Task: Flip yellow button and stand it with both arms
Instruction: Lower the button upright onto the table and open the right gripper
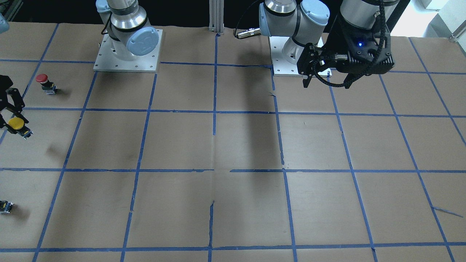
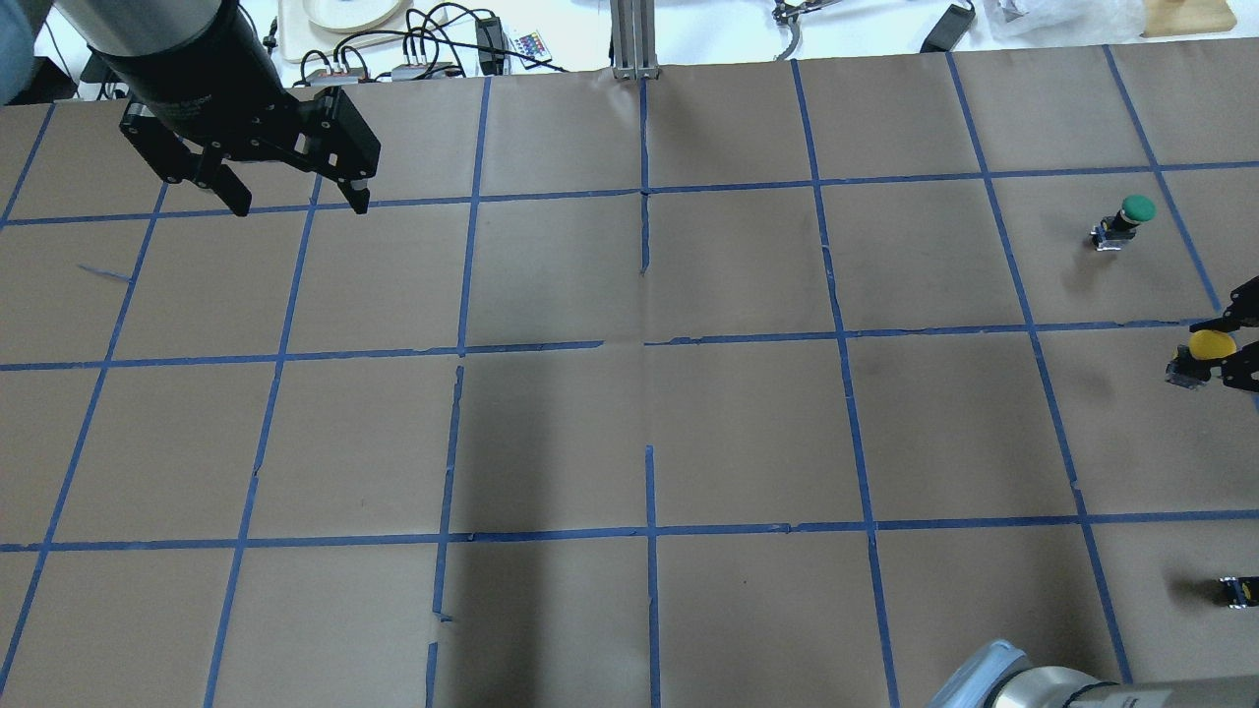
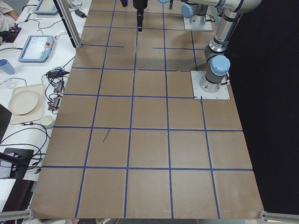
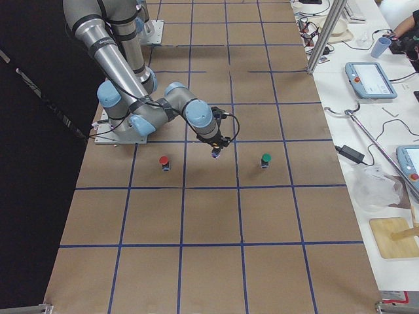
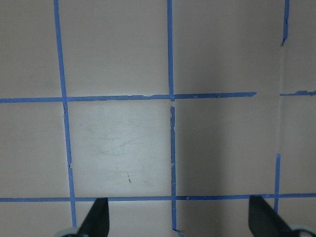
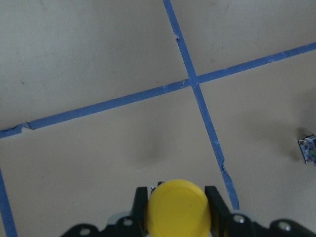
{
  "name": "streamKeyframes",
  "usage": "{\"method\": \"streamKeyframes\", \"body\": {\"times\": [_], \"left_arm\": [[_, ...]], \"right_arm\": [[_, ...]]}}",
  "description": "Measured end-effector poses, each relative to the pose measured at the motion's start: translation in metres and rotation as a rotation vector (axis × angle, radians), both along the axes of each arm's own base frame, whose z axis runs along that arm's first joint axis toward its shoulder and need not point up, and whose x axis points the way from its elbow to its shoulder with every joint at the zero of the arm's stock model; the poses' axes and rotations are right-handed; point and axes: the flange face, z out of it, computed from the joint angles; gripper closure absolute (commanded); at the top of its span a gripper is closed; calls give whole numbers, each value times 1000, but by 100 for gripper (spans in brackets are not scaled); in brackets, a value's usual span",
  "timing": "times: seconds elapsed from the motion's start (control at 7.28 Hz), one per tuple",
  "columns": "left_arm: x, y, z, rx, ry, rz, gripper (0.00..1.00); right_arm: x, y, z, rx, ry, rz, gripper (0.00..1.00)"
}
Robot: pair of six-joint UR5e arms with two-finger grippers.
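The yellow button (image 1: 16,123) has a round yellow cap on a black body. My right gripper (image 1: 14,122) is shut on it at the table's far right end and holds it a little above the paper, over its own shadow. The right wrist view shows the yellow cap (image 6: 177,207) facing the camera between the two fingers (image 6: 213,202). It also shows in the overhead view (image 2: 1210,346). My left gripper (image 2: 300,206) is open and empty, high over the far left part of the table, also seen from the front (image 1: 326,85) and in the left wrist view (image 5: 180,219).
A red-capped button (image 1: 45,83) stands near the right arm's base. A green-capped button (image 2: 1131,218) stands beyond the yellow one. The brown paper carries a grid of blue tape (image 2: 644,354).
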Motion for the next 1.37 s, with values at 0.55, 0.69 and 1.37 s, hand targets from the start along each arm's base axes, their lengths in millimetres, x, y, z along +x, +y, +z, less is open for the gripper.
{"method": "streamKeyframes", "body": {"times": [0.55,0.69,1.37], "left_arm": [[0,8,5,-5,3,-1,0],[0,8,5,-6,5,-1,0],[0,7,6,-11,12,0,0]], "right_arm": [[-23,6,-31,-52,-46,153,94],[-27,10,-39,-39,-72,159,94],[-34,15,-60,-11,-129,160,42]]}}
